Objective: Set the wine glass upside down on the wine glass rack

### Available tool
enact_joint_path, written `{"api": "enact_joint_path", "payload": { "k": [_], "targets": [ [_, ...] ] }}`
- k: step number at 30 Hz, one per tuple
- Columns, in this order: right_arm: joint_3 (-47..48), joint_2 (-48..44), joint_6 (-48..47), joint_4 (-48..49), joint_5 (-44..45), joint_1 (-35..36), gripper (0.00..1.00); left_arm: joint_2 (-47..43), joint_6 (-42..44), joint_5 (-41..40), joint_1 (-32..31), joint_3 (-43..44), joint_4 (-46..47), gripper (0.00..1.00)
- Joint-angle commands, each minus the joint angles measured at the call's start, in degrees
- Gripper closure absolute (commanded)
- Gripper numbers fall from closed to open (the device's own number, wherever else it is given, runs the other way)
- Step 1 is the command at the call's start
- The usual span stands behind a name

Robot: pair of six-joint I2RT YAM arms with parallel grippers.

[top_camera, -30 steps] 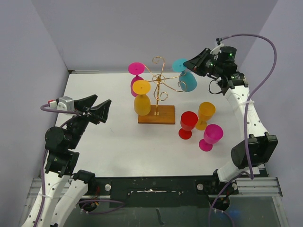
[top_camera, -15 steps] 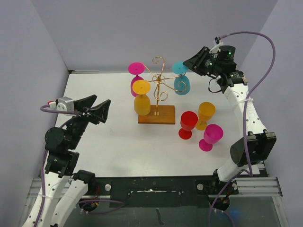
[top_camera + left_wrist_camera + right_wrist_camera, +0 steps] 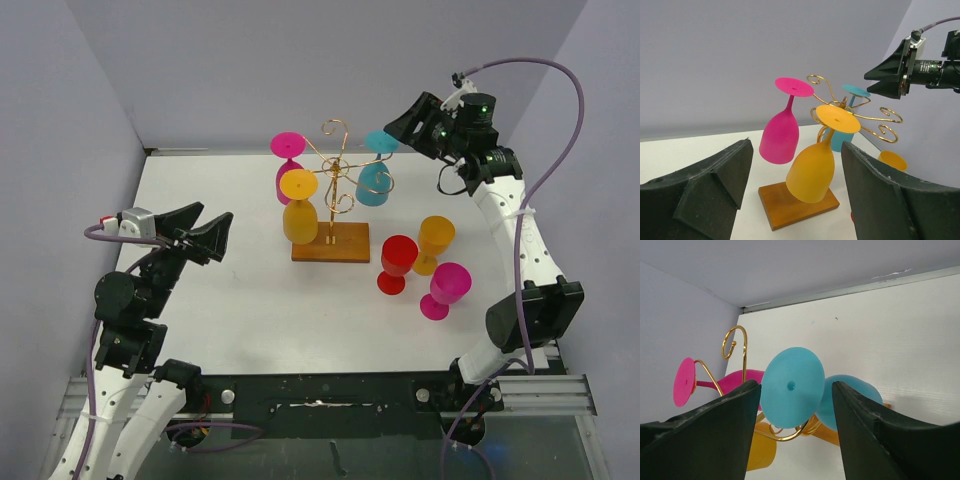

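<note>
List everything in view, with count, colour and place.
wine glass rack: 1, gold wire on brown wooden base, mid-table
hanging glasses: 3, pink glass, yellow glass, teal glass, upside down on the rack
standing glasses: 3, red glass, orange glass, magenta glass, upright, right of the rack
table: 1, white, under everything
left gripper: 1, black, open, hovering left of the rack
right gripper: 1, black, open, close to the teal glass's foot

Top camera looks down from behind; both wrist cameras share the wine glass rack [image 3: 340,243]
</note>
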Motion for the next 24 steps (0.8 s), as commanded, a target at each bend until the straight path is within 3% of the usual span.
{"api": "enact_joint_path", "payload": {
  "k": [1, 8, 16, 24],
  "targets": [
    [3.29, -3.25, -2.41, 1.48, 3.01, -0.47, 0.37, -0.37, 1.01, -1.29, 0.06, 0.91, 0.98, 0.30],
    [-0.30, -11.40, -2.58, 0.90, 7.07, -3.18, 0.32, -0.69, 1.98, -4.89, 0.13, 1.66, -2.26, 0.30],
    [-8.23, -20.23, -2.80, -6.92, 15.41, -3.61, 0.32, -1.70, 1.78, -4.39, 0.06, -0.55, -2.15, 0.29],
    [-23.51, -24.85, -9.49, -15.48, 21.33, -3.09, 0.38, -2.78, 1.67, -4.68, 0.08, -1.74, -2.21, 0.25]
  ]
}}
